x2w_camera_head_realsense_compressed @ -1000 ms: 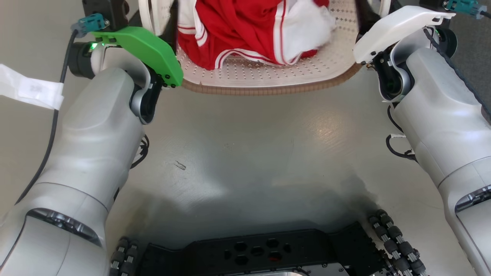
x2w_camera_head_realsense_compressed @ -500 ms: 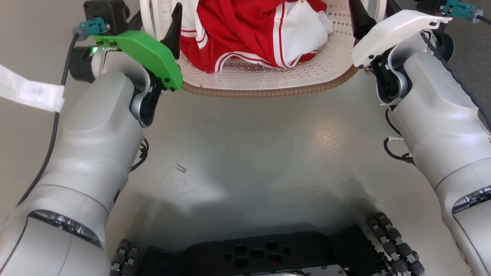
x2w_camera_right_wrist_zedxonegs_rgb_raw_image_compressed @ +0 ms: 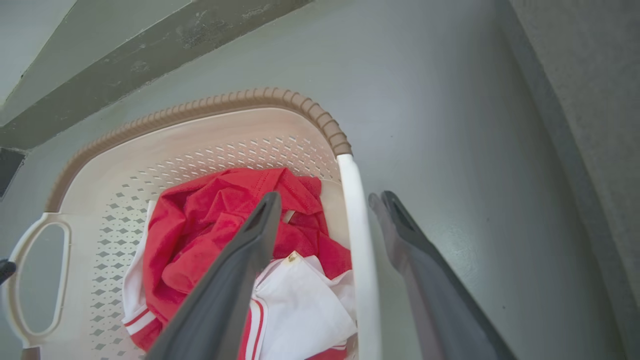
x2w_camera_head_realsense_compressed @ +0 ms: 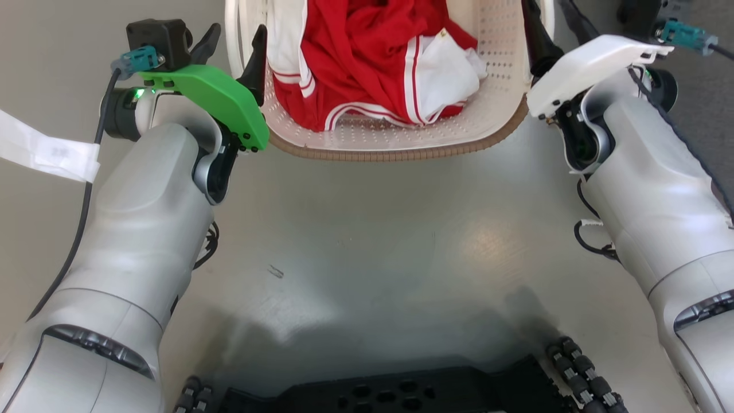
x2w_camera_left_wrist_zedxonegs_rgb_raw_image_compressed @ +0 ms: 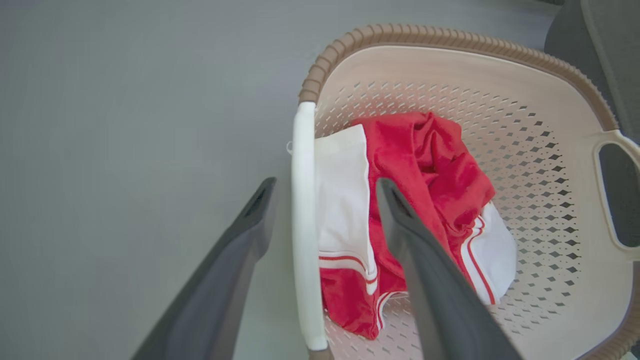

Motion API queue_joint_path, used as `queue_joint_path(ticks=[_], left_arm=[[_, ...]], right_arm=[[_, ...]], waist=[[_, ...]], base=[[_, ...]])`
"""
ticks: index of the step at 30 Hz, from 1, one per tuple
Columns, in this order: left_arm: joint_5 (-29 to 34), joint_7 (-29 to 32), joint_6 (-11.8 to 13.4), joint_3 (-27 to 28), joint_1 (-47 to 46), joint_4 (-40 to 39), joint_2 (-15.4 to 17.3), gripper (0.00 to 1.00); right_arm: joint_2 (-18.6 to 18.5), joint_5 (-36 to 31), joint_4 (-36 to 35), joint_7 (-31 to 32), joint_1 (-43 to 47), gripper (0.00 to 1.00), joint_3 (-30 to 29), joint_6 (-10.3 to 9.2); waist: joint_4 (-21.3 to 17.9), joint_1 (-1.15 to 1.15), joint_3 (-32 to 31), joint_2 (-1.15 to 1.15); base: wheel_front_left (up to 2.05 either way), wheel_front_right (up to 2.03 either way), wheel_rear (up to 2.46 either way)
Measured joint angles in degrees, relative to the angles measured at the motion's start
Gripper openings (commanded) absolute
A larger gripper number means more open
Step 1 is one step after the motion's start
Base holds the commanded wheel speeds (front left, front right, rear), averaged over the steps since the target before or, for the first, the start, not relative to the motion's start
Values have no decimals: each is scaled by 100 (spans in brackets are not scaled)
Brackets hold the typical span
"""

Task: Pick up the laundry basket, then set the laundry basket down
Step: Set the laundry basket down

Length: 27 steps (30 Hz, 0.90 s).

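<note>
Both end effectors [x2w_camera_left_wrist_zedxonegs_rgb_raw_image_compressed: 326, 182] [x2w_camera_right_wrist_zedxonegs_rgb_raw_image_compressed: 328, 196] straddle the laundry basket [x2w_camera_left_wrist_zedxonegs_rgb_raw_image_compressed: 450, 65] handles [x2w_camera_left_wrist_zedxonegs_rgb_raw_image_compressed: 303, 200], apparently without touching.

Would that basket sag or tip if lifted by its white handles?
The laundry basket looks like moulded plastic with a thick rim, so it probably stays stiff. Few clothes lie inside, so it is likely light. Its handles sit on opposite sides, so an even lift should hardly tip it.
</note>
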Motion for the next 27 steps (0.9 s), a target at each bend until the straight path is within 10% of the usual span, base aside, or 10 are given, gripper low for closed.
queue_joint_path(ticks=[27], left_arm=[[611,5,-45,1055,1276,-1082,357,100]], right_arm=[[66,-464,-724,-1,1099,100,-509,200]], waist=[[-121,0,-1757,0]], base=[[0,0,0]])
